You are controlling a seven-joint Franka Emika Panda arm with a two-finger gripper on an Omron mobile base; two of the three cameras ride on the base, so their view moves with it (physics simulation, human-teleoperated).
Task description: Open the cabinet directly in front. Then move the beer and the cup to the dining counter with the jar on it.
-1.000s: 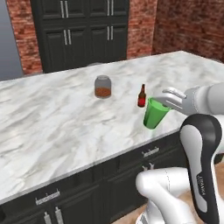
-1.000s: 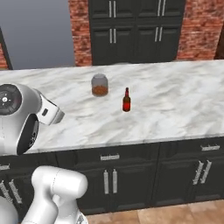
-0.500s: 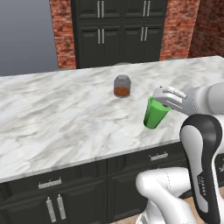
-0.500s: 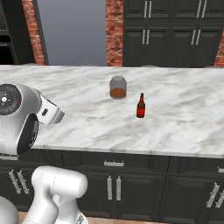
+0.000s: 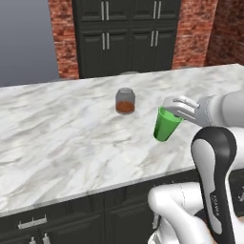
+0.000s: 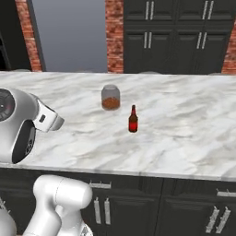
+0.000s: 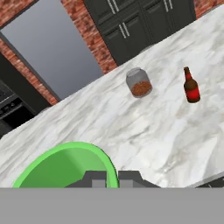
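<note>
My gripper (image 5: 175,109) is shut on the rim of the green cup (image 5: 166,126) and holds it tilted just above the dining counter (image 5: 57,138), to the right of the jar (image 5: 125,100). In the hand view the cup's rim (image 7: 65,162) curves along the bottom left, with the gripper (image 7: 112,177) pinched on it. Past it stand the jar (image 7: 139,82) and the beer (image 7: 190,85), both upright on the marble. The right base view has the beer (image 6: 133,119) just right of the jar (image 6: 110,97) on the counter (image 6: 184,138). The cabinet is in view.
Tall black floor-standing cabinets (image 5: 128,38) and red brick wall (image 5: 59,33) stand behind the counter, with a grey panel (image 6: 69,34) to their left. Black base cabinets with silver handles (image 6: 101,209) run under the slab. My white arm (image 6: 20,124) rises at the left.
The whole picture has shifted, so the base has moved along the counter. The cup stays in my shut gripper. In the left base view the beer has gone behind the cup.
</note>
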